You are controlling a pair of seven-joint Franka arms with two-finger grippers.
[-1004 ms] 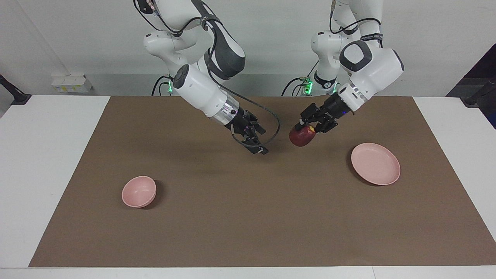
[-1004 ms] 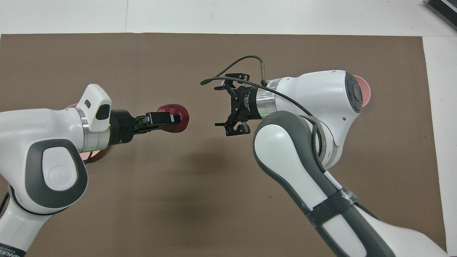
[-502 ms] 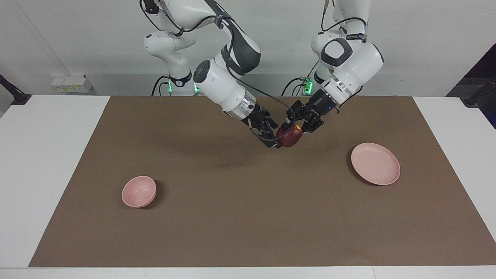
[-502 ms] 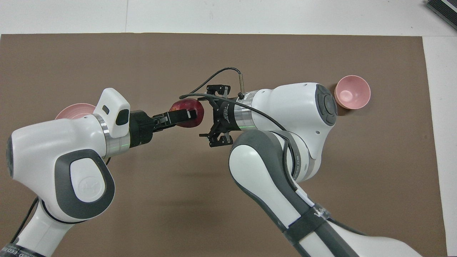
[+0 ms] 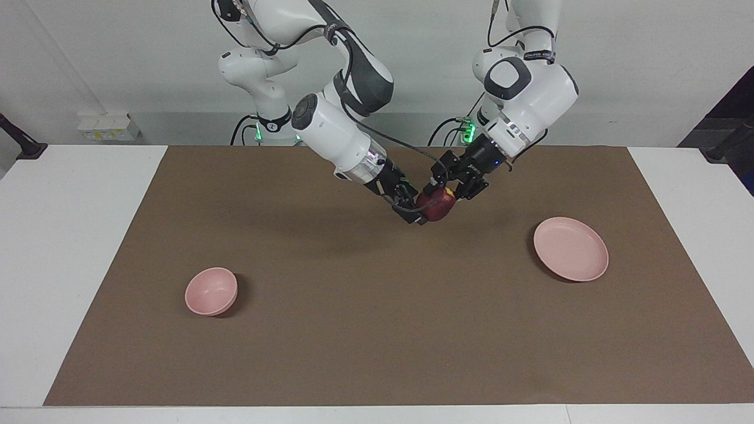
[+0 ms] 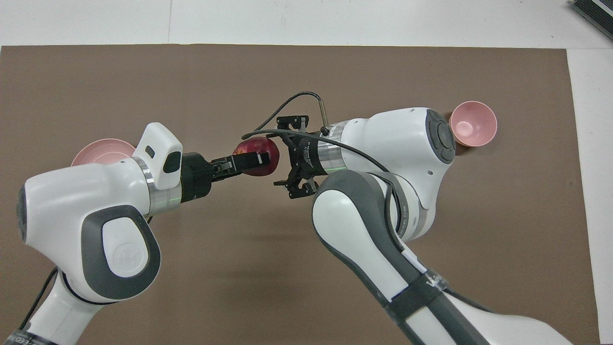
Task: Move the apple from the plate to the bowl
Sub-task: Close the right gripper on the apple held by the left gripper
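the apple (image 5: 436,205) is off the plate (image 5: 571,248) and up in the air over the middle of the brown mat (image 5: 377,330), clamped in the left gripper (image 5: 443,191), whose fingers pinch it from above. 1 second ago that gripper carried the fruit alone, over the mat closer to the plate, with a clear gap to the right gripper (image 5: 412,211). now the 2 arms have converged: the right gripper has swung in until its spread-open fingers sit right at the apple, on the side away from the plate. from the overhead view its fingers look to flank the fruit without closing on it, and whether they touch the skin i cannot tell.

taking the plate as the marker, it lies empty at the left arm's end of the mat, and the apple hangs well apart from it, toward the right arm's end. the bowl (image 5: 211,291) sits much further from the plate again, also empty.

this reads as a mid-air handover about to happen. the first leg, lifting off the plate, is done; the bowl leg has not begun. the risk is timing: if the left gripper lets go before the right 1 has closed, the apple drops to the mat.
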